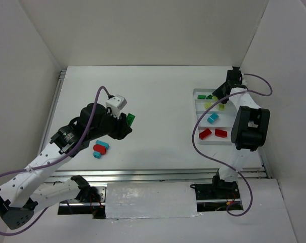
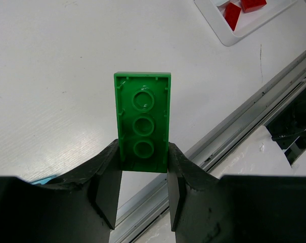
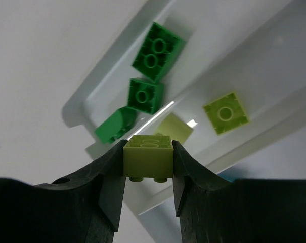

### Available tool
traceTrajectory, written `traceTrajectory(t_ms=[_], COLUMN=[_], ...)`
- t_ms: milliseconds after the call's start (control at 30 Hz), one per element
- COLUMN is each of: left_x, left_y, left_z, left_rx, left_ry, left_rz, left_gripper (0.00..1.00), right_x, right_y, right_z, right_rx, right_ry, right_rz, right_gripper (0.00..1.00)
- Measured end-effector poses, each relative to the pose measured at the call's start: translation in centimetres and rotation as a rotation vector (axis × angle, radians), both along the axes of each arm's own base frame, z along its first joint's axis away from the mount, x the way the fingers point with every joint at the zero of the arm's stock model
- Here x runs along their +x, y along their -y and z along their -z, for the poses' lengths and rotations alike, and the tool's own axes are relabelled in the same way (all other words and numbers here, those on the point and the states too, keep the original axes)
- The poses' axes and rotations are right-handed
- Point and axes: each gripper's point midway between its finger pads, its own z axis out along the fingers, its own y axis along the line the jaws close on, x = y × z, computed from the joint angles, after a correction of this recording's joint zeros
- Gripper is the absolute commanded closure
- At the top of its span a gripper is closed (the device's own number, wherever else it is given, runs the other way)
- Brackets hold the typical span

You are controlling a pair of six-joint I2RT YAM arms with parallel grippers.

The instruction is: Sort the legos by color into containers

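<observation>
Left pincer tight on green brick; right pincer tight on lime brick over tray.

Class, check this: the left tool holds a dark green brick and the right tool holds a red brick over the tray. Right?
No. The right tool holds a yellow-green brick, not a red one; the right wrist view shows it. The left tool does hold a dark green brick.

Left hand, right hand: tight grips.
</observation>
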Motion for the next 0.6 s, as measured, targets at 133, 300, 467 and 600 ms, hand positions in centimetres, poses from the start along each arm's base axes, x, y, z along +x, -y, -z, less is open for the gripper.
traceTrajectory(t_ms=[133,300,467,600], left_x=[-0.1,-0.2,-0.3,-0.4], left_y=[0.0,0.0,0.1,0.2], left_z=[0.0,-0.1,-0.1,-0.1], left_rx=[0.001,-0.003,-0.005,-0.009], left_ry=[0.0,0.002,0.0,-0.003], left_rz=[0.003,0.012,0.02,0.027], left_gripper=[1.0,1.0,1.0,1.0], right_x=[-0.8,-0.7,-0.2,-0.1], right_y=[1.3,2.0,1.9,1.6], right_z=[3.0,3.5,3.3,3.3], right_rx=[0.003,0.001,0.008,0.02], right_ry=[-0.089,-0.105,-0.095,-0.088], right_rz=[0.037,0.053,0.045,0.035], right_gripper=[0.91,0.59,0.43,0.32])
